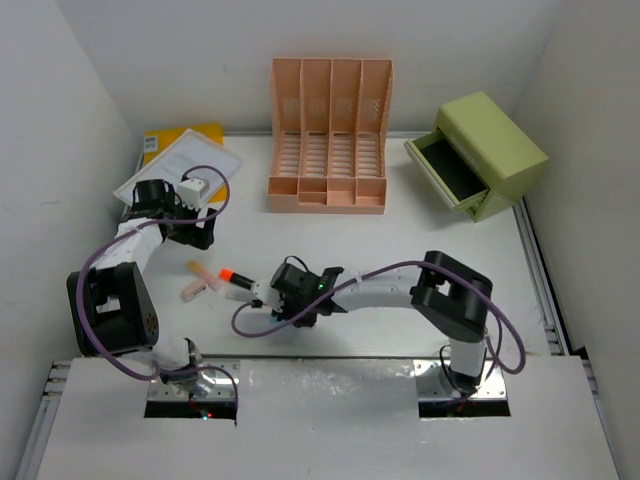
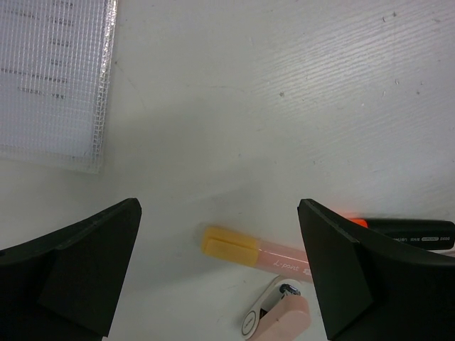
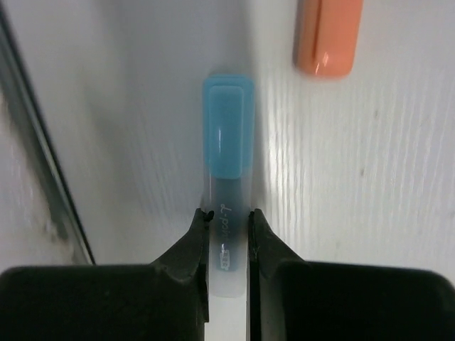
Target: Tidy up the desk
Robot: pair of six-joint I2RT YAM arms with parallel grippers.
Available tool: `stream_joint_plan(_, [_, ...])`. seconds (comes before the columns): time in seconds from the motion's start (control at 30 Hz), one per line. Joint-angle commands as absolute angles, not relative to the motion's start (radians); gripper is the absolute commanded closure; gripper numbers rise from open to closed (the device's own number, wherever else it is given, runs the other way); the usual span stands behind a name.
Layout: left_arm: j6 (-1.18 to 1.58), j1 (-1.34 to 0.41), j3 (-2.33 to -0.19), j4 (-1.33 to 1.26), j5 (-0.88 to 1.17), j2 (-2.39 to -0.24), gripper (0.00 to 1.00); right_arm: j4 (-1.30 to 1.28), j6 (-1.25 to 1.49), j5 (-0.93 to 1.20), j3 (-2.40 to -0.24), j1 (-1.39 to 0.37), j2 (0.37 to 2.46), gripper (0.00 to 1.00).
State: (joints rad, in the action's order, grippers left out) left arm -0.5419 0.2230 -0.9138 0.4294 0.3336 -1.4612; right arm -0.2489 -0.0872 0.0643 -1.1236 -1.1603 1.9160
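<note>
Gripping a blue-capped marker with the right end effector — orange cap at 1 o'clock. Spread wide, holding nothing with the left end effector — above the white worktop, file rack at 2 o'clock.

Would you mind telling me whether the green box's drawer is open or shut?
Open: the drawer juts out from the lime-green box, its dark inside exposed.

The desk is white (marker cap blue).
</note>
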Motion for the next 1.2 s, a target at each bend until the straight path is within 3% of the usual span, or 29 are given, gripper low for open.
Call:
stream_joint_plan(0.0, [-0.545, 0.219, -0.908, 0.393, 0.342, -1.440, 0.08, -0.276, -0.201, 0.115, -1.069, -1.163, 1.752, 1.00])
stream_joint_plan(0.1, [-0.545, 0.219, -0.908, 0.394, 0.341, -1.445, 0.08, -0.259, -0.222, 0.075, -1.062, -1.125, 1.597, 1.00])
stream_joint_plan(0.2, [-0.548, 0.219, -0.908, 0.397, 0.337, -1.445, 0.08, -0.258, -0.129, -0.026, -1.115, -0.961, 1.487, 1.00])
stream_joint_plan(0.37, [-0.558, 0.218, -0.911, 0.420, 0.345, -1.445, 0.08, -0.180, -0.087, -0.475, -1.163, -0.622, 1.428, 1.00])
stream_joint_plan(0.53, [-0.659, 0.204, -0.916, 0.488, 0.440, -1.433, 0.08, -0.348, -0.167, -0.485, -1.408, -0.360, 1.625, 1.00])
stream_joint_plan(0.67, [-0.739, 0.155, -0.888, 0.528, 0.466, -1.391, 0.09, -0.471, -0.253, -0.505, -1.644, -0.250, 1.795, 1.00])
stream_joint_plan(0.87, [-0.983, 0.055, -0.885, 0.681, 0.592, -1.319, 0.13, -0.489, -0.273, -0.466, -1.762, -0.127, 1.946, 1.00])
stream_joint_plan(1.07, [-1.089, 0.008, -0.897, 0.750, 0.594, -1.319, 0.15, -0.512, -0.294, -0.391, -1.796, -0.075, 2.003, 1.00])
stream_joint_plan(1.17, [-1.141, -0.017, -0.887, 0.762, 0.584, -1.325, 0.18, -0.515, -0.313, -0.391, -1.795, -0.075, 1.999, 0.86])
